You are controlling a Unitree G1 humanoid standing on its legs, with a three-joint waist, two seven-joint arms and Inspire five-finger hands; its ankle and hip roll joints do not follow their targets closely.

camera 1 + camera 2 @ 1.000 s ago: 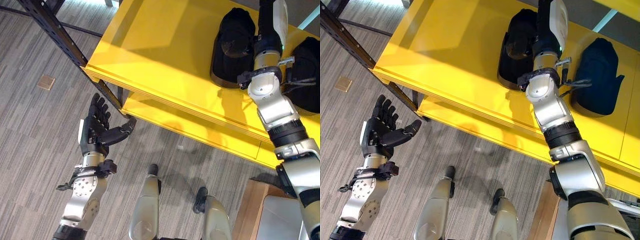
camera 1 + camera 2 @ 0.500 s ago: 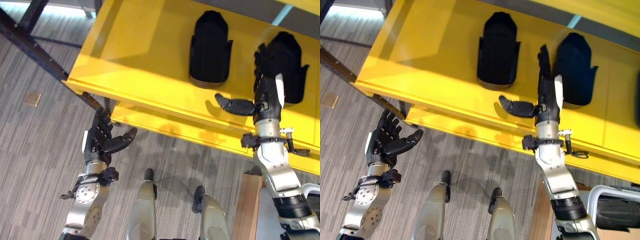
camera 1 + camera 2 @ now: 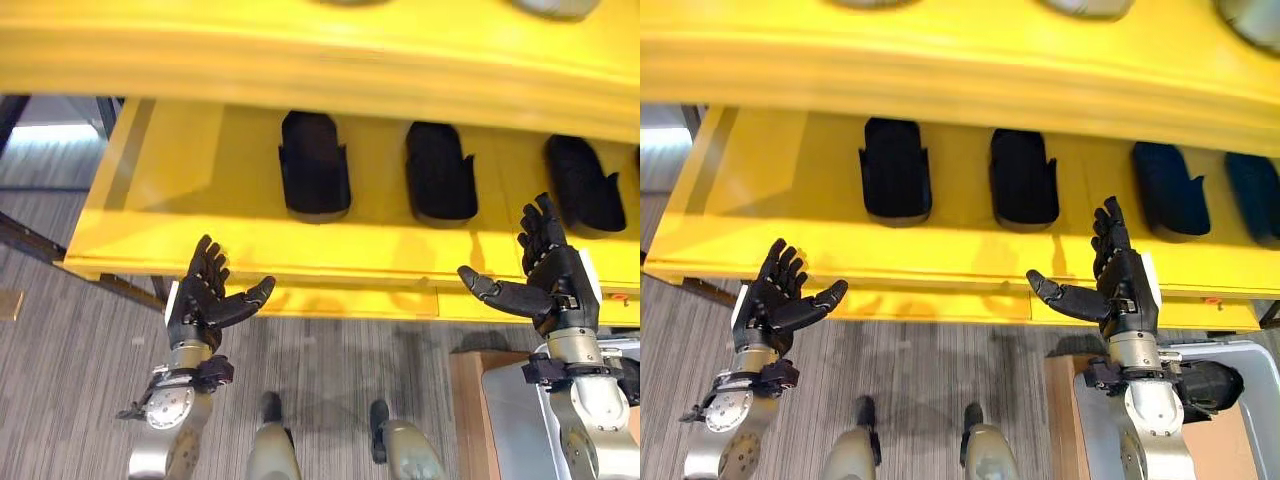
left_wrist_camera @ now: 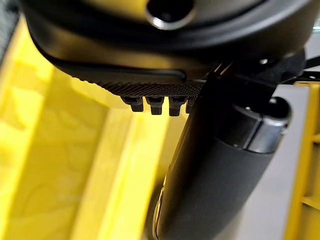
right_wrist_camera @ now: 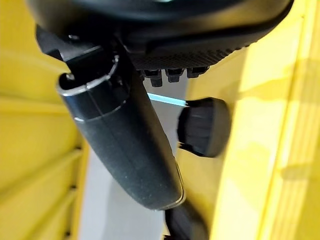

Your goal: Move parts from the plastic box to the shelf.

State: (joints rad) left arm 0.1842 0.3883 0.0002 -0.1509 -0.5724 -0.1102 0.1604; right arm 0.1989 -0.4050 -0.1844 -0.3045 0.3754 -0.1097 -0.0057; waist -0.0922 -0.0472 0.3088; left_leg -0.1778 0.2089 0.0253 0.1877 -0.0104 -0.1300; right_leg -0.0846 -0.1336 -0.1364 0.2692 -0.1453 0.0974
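Several black moulded parts lie in a row on the yellow shelf (image 3: 200, 215), among them one at the left (image 3: 315, 165), one in the middle (image 3: 440, 172) and one further right (image 3: 585, 185). My right hand (image 3: 552, 285) is raised in front of the shelf's front edge, open and holding nothing. Its wrist view shows the thumb (image 5: 125, 145) straight, with a black part (image 5: 202, 127) on the shelf beyond. My left hand (image 3: 203, 300) is also open and bare before the shelf edge. The grey plastic box (image 3: 1240, 348) stands at lower right with a dark part (image 3: 1212, 385) inside.
An upper yellow shelf (image 3: 960, 60) overhangs the row of parts, with silver objects (image 3: 1085, 6) on it. A lower yellow shelf (image 3: 340, 300) shows under the front edge. A wooden board (image 3: 1062, 420) lies under the box. Grey striped carpet (image 3: 60, 380) covers the floor.
The whole picture has shifted as the camera moved. My right hand has drawn back off the shelf and now hangs open before its front edge. The left hand stays open.
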